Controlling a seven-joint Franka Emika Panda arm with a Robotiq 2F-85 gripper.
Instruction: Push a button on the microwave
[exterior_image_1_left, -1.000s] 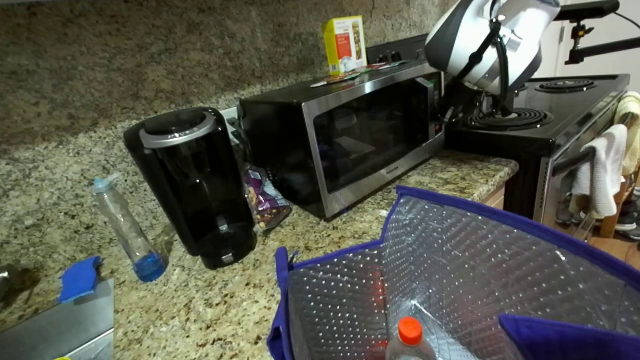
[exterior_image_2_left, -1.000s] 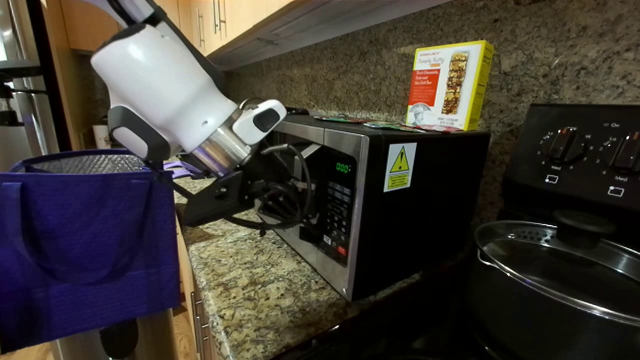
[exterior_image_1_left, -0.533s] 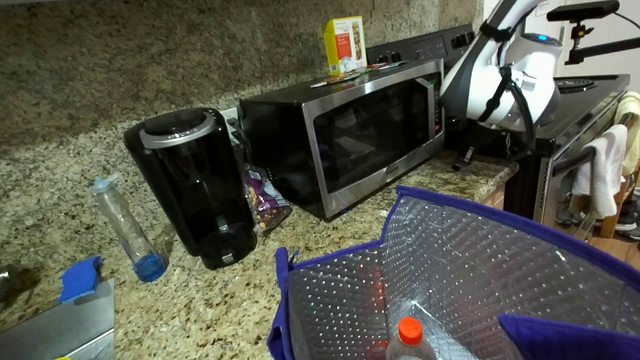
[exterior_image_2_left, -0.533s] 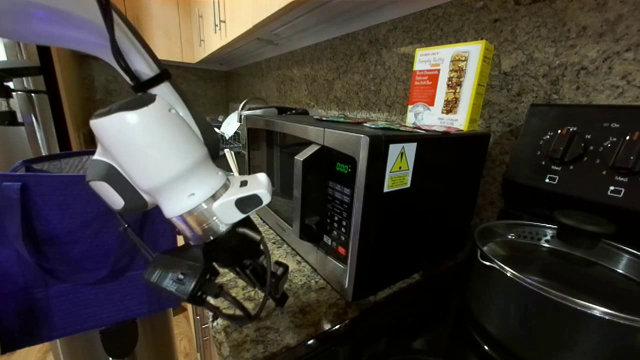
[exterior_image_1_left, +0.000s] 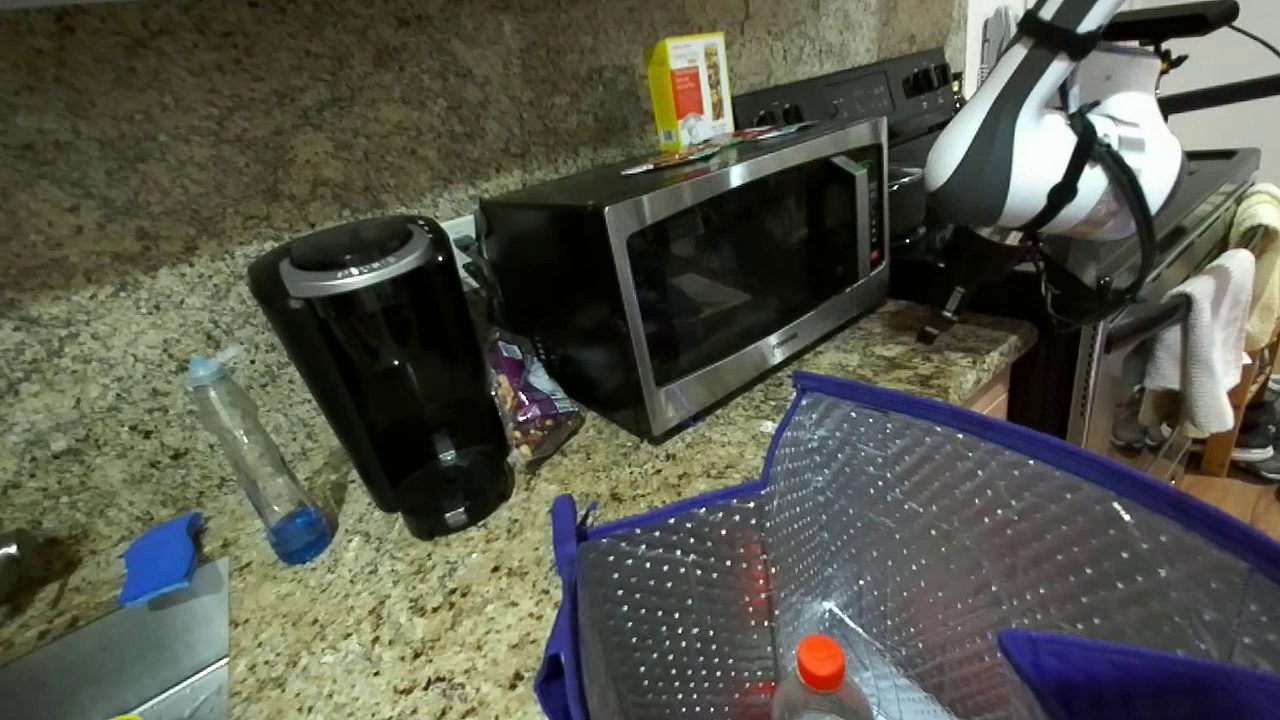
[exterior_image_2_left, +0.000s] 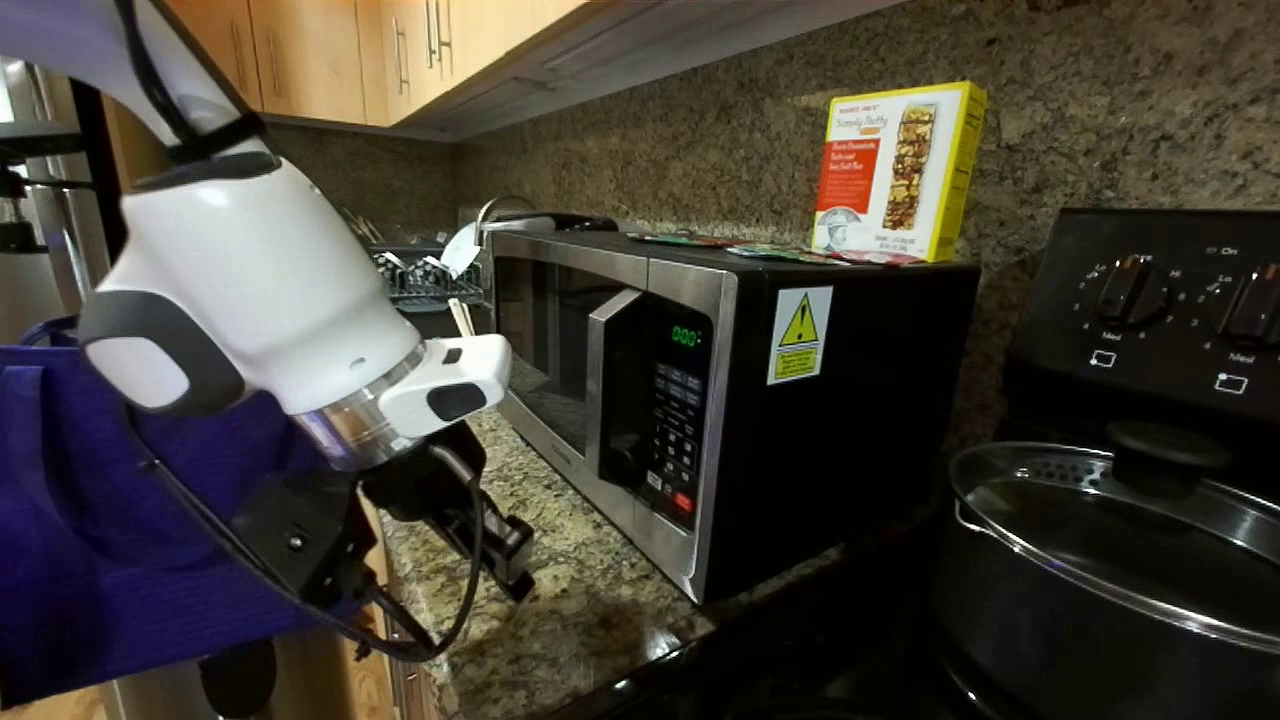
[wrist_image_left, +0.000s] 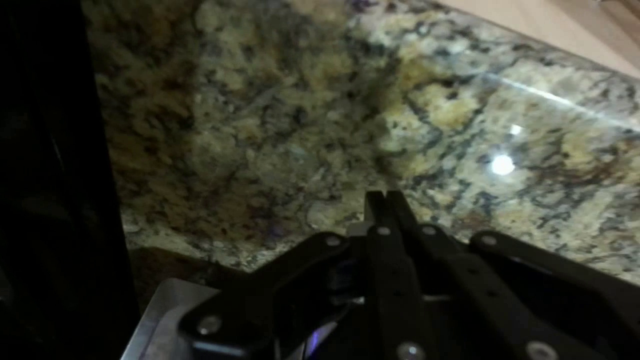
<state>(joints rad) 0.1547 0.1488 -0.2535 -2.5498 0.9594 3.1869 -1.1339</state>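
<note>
The stainless-steel microwave (exterior_image_1_left: 740, 270) (exterior_image_2_left: 850, 430) sits on the granite counter with its door closed. Its control strip (exterior_image_2_left: 675, 420) shows in full in an exterior view, with a green display, small dark buttons and a red button at the bottom. My gripper (exterior_image_2_left: 518, 588) hangs in front of the microwave, low over the counter and apart from the door and buttons. It also shows near the counter's end (exterior_image_1_left: 930, 335). In the wrist view the fingertips (wrist_image_left: 384, 195) are together with nothing between them. A silver-edged corner (wrist_image_left: 165, 310) there looks like the microwave's.
A stove with a lidded pot (exterior_image_2_left: 1120, 560) stands beside the microwave. A yellow snack box (exterior_image_2_left: 900, 170) and flat packets stand on top of it. An open purple insulated bag (exterior_image_1_left: 900, 480) is at the counter's front. A black coffee maker (exterior_image_1_left: 390, 370) stands farther along.
My gripper has moved from in front of the microwave's handle and control strip, down and back away from it, leaving the buttons uncovered. The display, microwave and surrounding objects look the same.
</note>
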